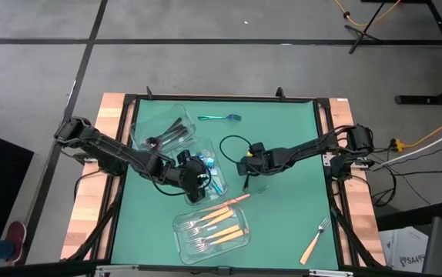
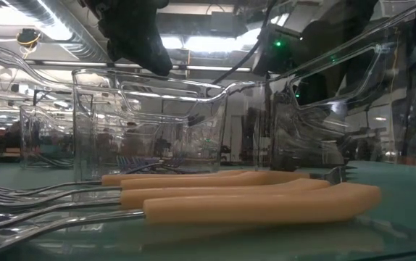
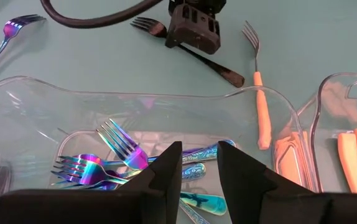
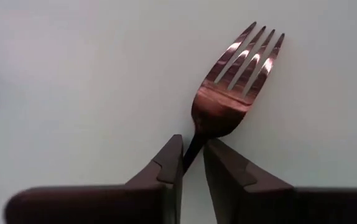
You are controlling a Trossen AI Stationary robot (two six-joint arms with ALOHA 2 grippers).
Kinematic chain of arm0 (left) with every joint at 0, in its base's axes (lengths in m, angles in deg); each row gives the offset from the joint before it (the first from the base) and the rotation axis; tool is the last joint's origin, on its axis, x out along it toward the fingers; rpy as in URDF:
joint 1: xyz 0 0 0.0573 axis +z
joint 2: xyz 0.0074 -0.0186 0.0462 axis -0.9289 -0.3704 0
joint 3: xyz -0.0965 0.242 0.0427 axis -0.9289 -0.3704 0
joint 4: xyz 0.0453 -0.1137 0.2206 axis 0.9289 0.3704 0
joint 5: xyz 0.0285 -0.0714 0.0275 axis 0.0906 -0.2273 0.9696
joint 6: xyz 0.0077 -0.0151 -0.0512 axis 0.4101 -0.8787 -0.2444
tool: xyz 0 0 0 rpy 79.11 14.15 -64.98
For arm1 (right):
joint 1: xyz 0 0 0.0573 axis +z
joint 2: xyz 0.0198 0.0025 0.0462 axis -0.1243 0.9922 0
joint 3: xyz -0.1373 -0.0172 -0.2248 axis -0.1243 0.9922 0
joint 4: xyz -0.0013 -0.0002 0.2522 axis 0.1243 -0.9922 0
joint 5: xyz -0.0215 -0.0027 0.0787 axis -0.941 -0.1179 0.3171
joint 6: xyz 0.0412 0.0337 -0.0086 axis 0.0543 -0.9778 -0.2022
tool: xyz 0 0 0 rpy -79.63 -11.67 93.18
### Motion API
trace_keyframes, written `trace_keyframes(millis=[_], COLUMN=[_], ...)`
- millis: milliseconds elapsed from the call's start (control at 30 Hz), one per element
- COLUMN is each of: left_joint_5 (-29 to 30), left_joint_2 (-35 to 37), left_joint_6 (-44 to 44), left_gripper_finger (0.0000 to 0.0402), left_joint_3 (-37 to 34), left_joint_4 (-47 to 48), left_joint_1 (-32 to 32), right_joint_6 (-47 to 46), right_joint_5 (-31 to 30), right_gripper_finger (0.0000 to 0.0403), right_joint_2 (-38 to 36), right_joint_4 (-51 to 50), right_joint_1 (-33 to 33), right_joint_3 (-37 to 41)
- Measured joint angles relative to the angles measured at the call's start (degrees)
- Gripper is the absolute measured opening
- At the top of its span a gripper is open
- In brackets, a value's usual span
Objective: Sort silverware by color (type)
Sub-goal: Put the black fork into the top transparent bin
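Your green tabletop (image 1: 282, 223) carries three clear containers (image 1: 211, 231); your left end effector (image 3: 198, 163) hangs part-open and empty over the middle one, with its iridescent forks (image 3: 119, 146); your right end effector (image 4: 193, 160) pinches what looks like a black fork (image 4: 225, 93) lying mid-table.

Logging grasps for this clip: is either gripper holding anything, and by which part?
The right gripper is closing on a black fork at the neck just below its tines. The left gripper holds nothing, open above the iridescent forks' container.
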Motion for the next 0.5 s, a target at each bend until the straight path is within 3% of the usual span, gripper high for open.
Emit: trace_keyframes(millis=[233, 500], left_joint_5=[0.0, 0.0], left_joint_2=[0.0, 0.0], left_joint_6=[0.0, 0.0], left_gripper_finger=[0.0095, 0.0095], left_joint_3=[0.0, 0.0], left_joint_4=[0.0, 0.1], left_joint_1=[0.0, 0.0], right_joint_6=[4.3, 9.4], right_joint_5=[-1.8, -6.2], right_gripper_finger=[0.0016, 0.0002], right_joint_2=[0.5, 0.8], right_joint_4=[1.8, 2.8], right_joint_1=[-0.3, -0.4], right_joint_3=[-0.1, 0.1])
